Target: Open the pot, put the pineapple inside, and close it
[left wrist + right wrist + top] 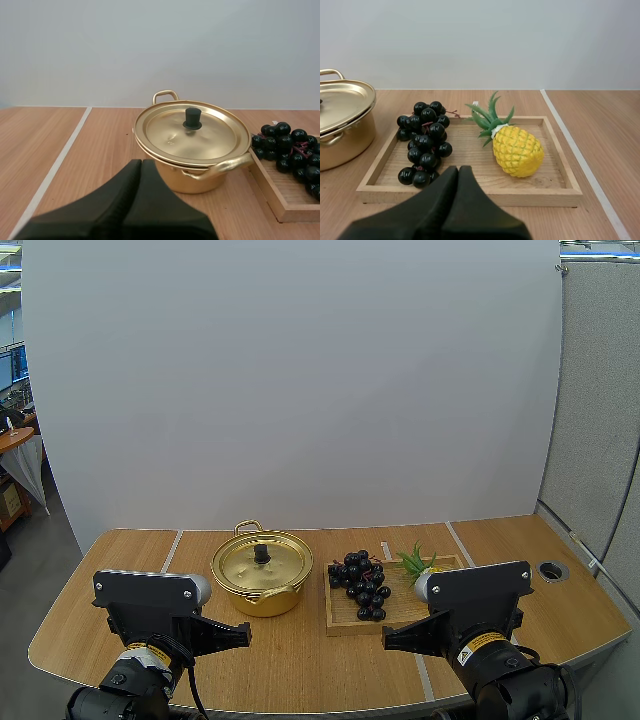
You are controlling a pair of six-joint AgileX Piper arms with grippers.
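high view: nothing is done yet. the gold pot (262,590) sits ahead of the left gripper (245,636) with its lid (262,562) on. the right gripper (388,640) hangs just short of the wooden tray (345,625).

left wrist view: the left fingers (125,195) lie pressed together, empty. the lid's black knob (192,118) is ahead and a little to their right.

right wrist view: the right fingers (440,200) are closed on nothing. the pineapple (518,151) lies on the tray beyond them, beside the grapes (426,142).

opening, loading and closing all remain.

Pineapple (518,151) lies open from above; grapes (426,142) near, tray (470,196) around.
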